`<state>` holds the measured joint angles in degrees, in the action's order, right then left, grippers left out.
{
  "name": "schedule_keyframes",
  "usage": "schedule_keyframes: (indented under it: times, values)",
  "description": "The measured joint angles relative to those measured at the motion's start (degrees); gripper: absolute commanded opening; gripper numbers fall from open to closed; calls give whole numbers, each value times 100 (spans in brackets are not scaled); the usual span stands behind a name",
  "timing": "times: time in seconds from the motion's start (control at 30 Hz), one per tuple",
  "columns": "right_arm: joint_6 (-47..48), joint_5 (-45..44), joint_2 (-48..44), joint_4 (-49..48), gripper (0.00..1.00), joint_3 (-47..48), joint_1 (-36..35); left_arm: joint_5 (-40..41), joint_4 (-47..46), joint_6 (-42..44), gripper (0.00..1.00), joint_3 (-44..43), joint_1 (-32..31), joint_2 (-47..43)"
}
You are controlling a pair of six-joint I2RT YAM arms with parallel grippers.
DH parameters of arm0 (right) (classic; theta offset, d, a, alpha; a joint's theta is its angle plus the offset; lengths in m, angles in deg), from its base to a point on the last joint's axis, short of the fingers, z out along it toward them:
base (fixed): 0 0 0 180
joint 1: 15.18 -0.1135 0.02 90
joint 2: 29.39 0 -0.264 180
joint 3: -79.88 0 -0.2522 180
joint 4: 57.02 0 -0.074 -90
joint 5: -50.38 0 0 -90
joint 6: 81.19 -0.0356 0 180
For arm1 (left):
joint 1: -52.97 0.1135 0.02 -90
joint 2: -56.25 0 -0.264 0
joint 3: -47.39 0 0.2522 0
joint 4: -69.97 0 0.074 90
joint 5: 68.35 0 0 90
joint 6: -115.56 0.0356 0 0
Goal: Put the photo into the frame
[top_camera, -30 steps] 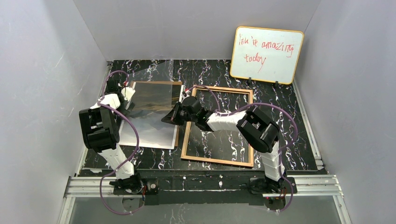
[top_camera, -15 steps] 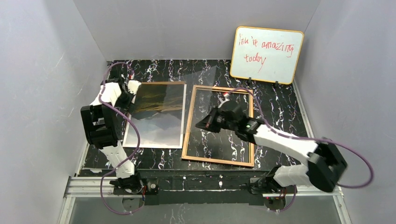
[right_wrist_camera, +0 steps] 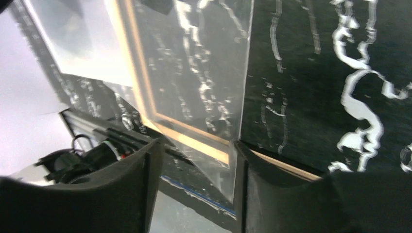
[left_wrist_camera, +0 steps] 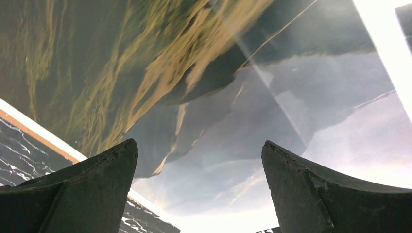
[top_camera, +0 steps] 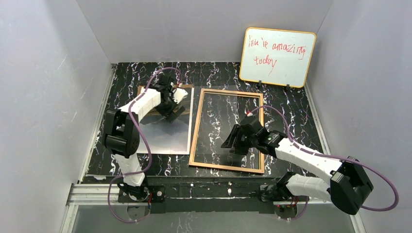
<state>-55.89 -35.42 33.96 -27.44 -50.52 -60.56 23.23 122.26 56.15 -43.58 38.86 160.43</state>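
We hold our left hand (top_camera: 173,103) spread wide over the photo (top_camera: 161,135), lying twelve-to-six on the worktop (top_camera: 291,114), the frame (top_camera: 195,131) just at its three o'clock under our right hand (top_camera: 235,141), fingers parted.

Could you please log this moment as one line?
left claw open over glossy rectangular mountain photo | right claw open over tan wooden frame

glossy photo (top_camera: 163,138); tan wooden frame (top_camera: 195,131), clear shiny pane (top_camera: 226,116); black marbled tabletop (top_camera: 218,73).

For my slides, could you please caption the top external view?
Left gripper hovers over the glossy rectangular mountain-landscape photo; right gripper hangs above the tan wooden rectangular frame beside it.
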Motion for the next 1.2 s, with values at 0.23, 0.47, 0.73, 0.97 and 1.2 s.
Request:
schedule_keyframes:
  times: [0.23,0.47,0.73,0.97,1.2]
  values:
    - [588,-640,273,1480,99,743,66,293,-186,-129,98,24,-323,262]
    - [1550,-1123,944,2271,99,2135,590,463,-208,-127,98,98,-295,319]
    - [2538,59,2164,1539,99,2048,1858,514,-210,-175,98,98,-295,332]
    - [2844,1102,2343,437,99,1580,2673,549,-278,-199,98,151,-295,334]
    - [2872,1674,3058,-649,94,1578,2778,568,-313,-216,97,240,-313,396]
